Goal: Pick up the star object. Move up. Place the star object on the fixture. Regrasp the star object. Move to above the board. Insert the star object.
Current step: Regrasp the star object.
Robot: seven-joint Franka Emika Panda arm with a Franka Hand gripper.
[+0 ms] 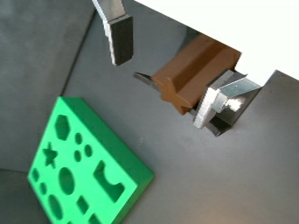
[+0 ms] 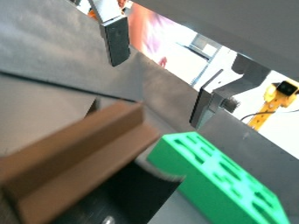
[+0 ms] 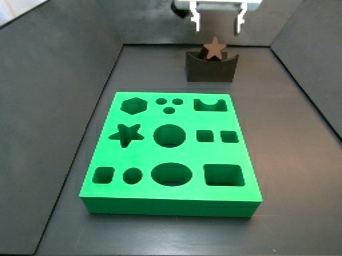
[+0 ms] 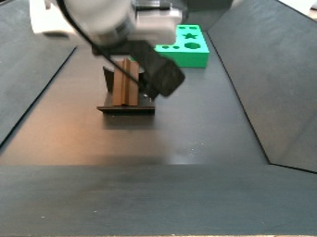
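The brown star object (image 3: 214, 47) rests on the dark fixture (image 3: 210, 68) at the far end of the floor. It also shows as a long brown star-shaped bar in both wrist views (image 1: 190, 72) (image 2: 70, 162). My gripper (image 3: 218, 18) is open and hangs just above the star, not touching it. Its silver fingers (image 1: 118, 37) stand wide apart, and nothing is between the pads. The green board (image 3: 171, 150) with the star-shaped hole (image 3: 127, 134) lies in the middle of the floor. In a side view the arm partly covers the star (image 4: 122, 85).
The board has several other cut-outs of various shapes. Dark sloping walls (image 3: 80, 90) close in the floor on both sides. The board also shows in both wrist views (image 1: 82, 166) (image 2: 222, 179) and behind the fixture (image 4: 187, 46).
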